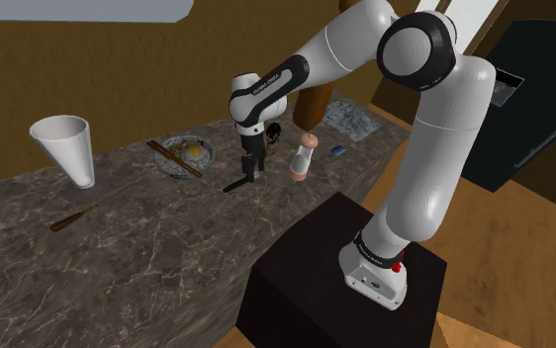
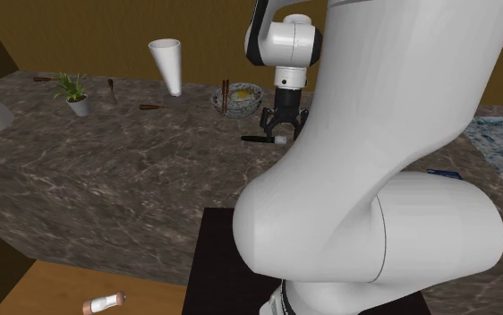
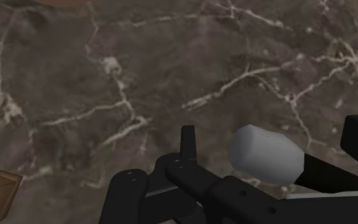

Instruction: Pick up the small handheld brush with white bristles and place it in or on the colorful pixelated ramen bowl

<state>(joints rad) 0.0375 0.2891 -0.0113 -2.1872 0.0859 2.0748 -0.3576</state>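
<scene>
Closest in the shoulder view, one black box stand [image 1: 335, 267] is carrying one glossy white arm [image 1: 434, 168], which is reaching over a dark brown, white-veined marble desk [image 1: 147, 257]. One black gripper [image 1: 250, 173] is hanging over one brush [image 1: 234, 185], whose thin black handle is slanting out beside it. Just beyond, one round patterned bowl [image 1: 182, 153] is holding two brown chopsticks [image 1: 172, 156], and one white cone-shaped vessel [image 1: 65, 143] is standing on its narrow end farther toward that view's left. In the second exterior view the arm [image 2: 375, 134] is looming nearest, smooth and rounded. Past it the gripper [image 2: 281, 132] is keeping its jaws wide over the brush [image 2: 268, 139], which seems to be lying on the desk [image 2: 106, 170], near the bowl [image 2: 239, 97] yet apart from it. One small potted plant [image 2: 72, 92] is standing toward that view's left. In the wrist view two black fingers [image 3: 187, 143] are standing well apart, with the brush's blocky white bristle head [image 3: 264, 153] lying between them, unclasped.
</scene>
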